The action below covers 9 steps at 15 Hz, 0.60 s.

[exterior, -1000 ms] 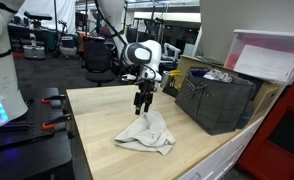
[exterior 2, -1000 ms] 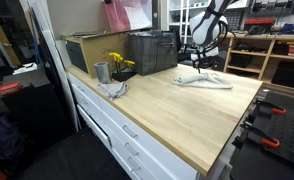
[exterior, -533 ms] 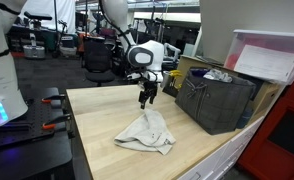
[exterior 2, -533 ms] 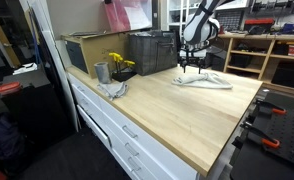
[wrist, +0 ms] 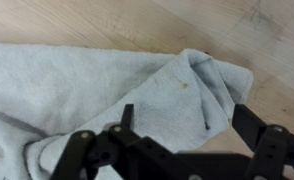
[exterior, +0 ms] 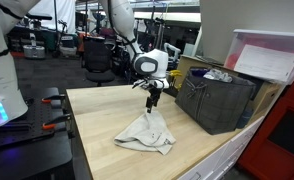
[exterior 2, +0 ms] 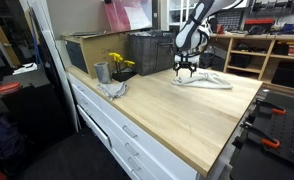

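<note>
Bare wooden table [exterior: 92, 105] is seen at left in an exterior view. A grey towel [exterior: 147, 133] is crumpled mid-table. The gripper [exterior: 151, 104] is poised just over the towel's far edge, jaws spread wide, nothing held. A black crate [exterior: 215, 100] is set well apart at right. In the wrist view a raised fold [wrist: 202, 75] is framed between the fingers [wrist: 127, 112]. For a clean pinch, that fold should be straddled, the descent kept vertical, and the tabletop not scraped.
</note>
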Available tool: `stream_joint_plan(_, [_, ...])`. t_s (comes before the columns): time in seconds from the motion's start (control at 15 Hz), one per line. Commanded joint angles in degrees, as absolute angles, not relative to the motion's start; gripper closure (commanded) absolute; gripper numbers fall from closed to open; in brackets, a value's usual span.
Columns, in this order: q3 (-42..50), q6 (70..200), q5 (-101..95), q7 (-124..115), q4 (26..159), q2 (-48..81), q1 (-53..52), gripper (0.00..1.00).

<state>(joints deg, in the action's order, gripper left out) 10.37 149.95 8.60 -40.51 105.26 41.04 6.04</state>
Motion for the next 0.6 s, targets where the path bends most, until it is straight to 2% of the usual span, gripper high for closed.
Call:
stream_joint_plan(0.0, [11.40, 149.70, 9.00, -37.23, 100.29, 44.72, 6.52, 0.28])
stream_joint_plan(0.53, [12.74, 149.44, 9.30, -35.93, 97.44, 46.46, 6.32, 0.88])
